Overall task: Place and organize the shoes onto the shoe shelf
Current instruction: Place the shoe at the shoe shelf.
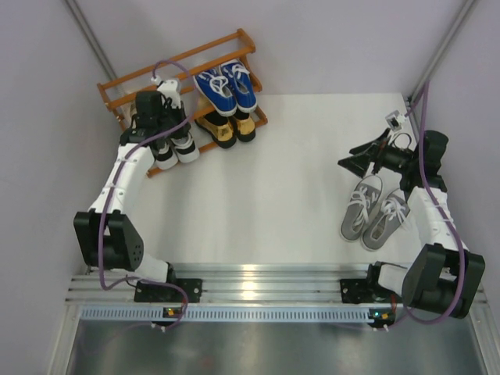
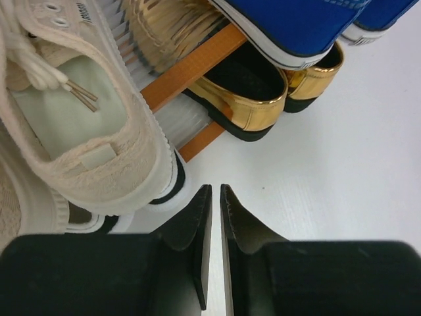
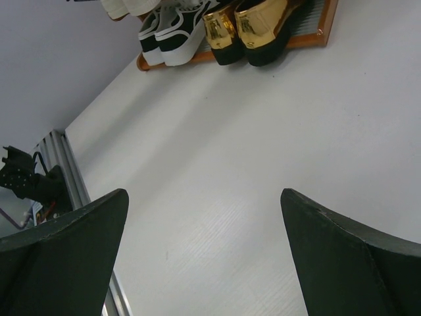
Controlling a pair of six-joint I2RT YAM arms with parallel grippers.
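The left claw (image 2: 214, 192), fingers all but together and gripping nothing, hangs at the shoe shelf (image 1: 180, 58) beside the beige lace-ups (image 2: 79, 125). Blue sneakers (image 1: 226, 87), gold loafers (image 1: 226, 129) and black-and-white sneakers (image 1: 176, 148) sit on the rack. The right claw (image 3: 204, 197), spread wide, hovers near the grey sneakers (image 1: 375, 212) on the counter (image 1: 273, 187).

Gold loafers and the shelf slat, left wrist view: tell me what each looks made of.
Gold loafers: probably metallic-coated synthetic leather, mirror-glossy, showing bright reflections. Shelf slat: looks like wood, orange-brown with a smooth, slightly satin finish.
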